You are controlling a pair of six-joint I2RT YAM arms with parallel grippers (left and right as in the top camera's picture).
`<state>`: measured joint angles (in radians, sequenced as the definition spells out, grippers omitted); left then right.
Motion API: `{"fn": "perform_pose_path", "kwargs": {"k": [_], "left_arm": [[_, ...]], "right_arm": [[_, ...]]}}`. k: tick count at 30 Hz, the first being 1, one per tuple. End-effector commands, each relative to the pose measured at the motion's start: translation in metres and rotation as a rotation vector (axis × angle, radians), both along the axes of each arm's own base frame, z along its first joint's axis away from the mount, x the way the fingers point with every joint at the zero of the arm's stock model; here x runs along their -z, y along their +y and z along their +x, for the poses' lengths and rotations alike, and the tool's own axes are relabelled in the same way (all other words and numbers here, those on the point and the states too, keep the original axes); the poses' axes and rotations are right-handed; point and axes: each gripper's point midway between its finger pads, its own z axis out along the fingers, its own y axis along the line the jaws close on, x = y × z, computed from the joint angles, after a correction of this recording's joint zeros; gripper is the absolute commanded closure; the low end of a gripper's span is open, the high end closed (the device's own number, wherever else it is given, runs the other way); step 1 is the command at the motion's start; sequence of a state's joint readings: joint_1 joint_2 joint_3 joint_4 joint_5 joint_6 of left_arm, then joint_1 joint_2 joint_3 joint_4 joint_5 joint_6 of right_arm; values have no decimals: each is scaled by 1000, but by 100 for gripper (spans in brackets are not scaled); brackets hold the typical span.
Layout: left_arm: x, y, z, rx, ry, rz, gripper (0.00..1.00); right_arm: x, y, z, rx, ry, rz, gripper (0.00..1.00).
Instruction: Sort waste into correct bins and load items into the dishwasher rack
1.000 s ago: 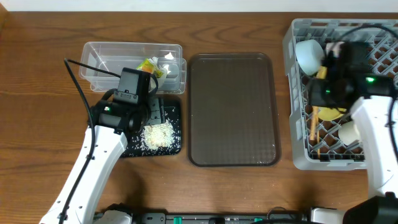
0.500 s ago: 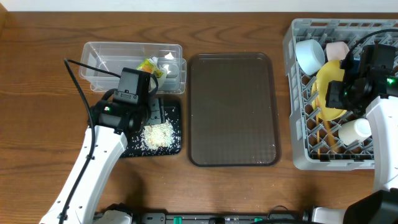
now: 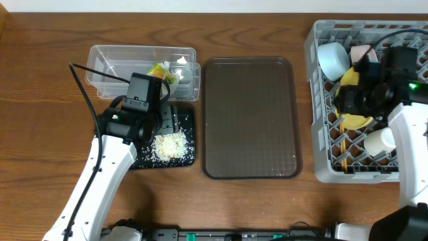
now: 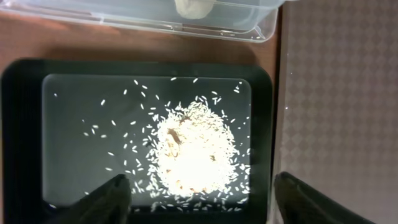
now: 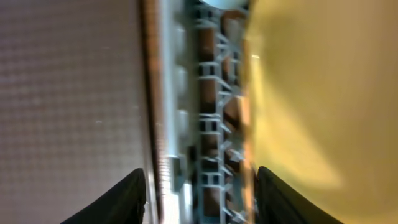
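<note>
Overhead view: the brown tray [image 3: 251, 117] lies in the middle of the table [image 3: 40, 80].
Rack: the grey rack [image 3: 321, 134] sits right of the tray.
In the rack: the plate [image 3: 354, 122], blue bowl [image 3: 332, 59], pink bowl [image 3: 363, 52], cup [image 3: 380, 140] and chopsticks [image 3: 342, 150].
Plate: it stands on its edge, running the same way as the tray's long side.
Right gripper [image 5: 202, 199]: spread, pinching nothing. The plate is just beside it, on the side away from the tray.
Nearer arm: the right one, I think.
Left gripper [image 4: 205, 199]: spread, holding nothing, over the black bin [image 3: 188, 157] left of the tray.
Rice [image 4: 193, 149]: in the black bin.
Tub [image 3: 107, 57]: left of the tray, holding the wrapper [image 3: 159, 70] and paper [image 3: 180, 67].
</note>
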<state>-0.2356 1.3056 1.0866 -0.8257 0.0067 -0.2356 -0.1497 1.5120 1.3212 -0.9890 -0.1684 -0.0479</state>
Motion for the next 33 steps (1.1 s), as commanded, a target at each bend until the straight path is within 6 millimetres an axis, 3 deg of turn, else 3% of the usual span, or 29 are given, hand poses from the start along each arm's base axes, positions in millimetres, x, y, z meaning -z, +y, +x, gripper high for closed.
{"fn": "perform_pose_path", "kwargs": {"k": [1,4,6,8,12,19,22,23,28,33], "left_arm": [[-1,4,2,43,-11,38,19],[3,4,-1,43,8,41,16],[6,2,-9,52,48,30,15],[10,0,-23,64,104,12,15],[9,0,-41,75,150,-4,15],[-30,4,-57,105,-91,-33,14],[-42,7,-69,99,-226,-61,14],[-44,7,-72,91,-259,-73,7],[-58,10,-85,93,-392,-97,5],[-65,11,-88,93,-425,-103,4]], "right_arm": [[-4,24,8,-74,-30,35,41],[-5,30,11,-67,-41,35,37],[-3,20,12,46,-26,17,35],[-2,11,8,140,-4,1,30],[-2,12,-9,152,39,4,28],[-17,13,-42,155,-103,-2,21],[-24,15,-62,155,-253,-2,6],[-25,15,-68,155,-295,-3,1],[-31,14,-100,166,-461,-18,1],[-21,17,-134,164,-429,-17,1]]}}
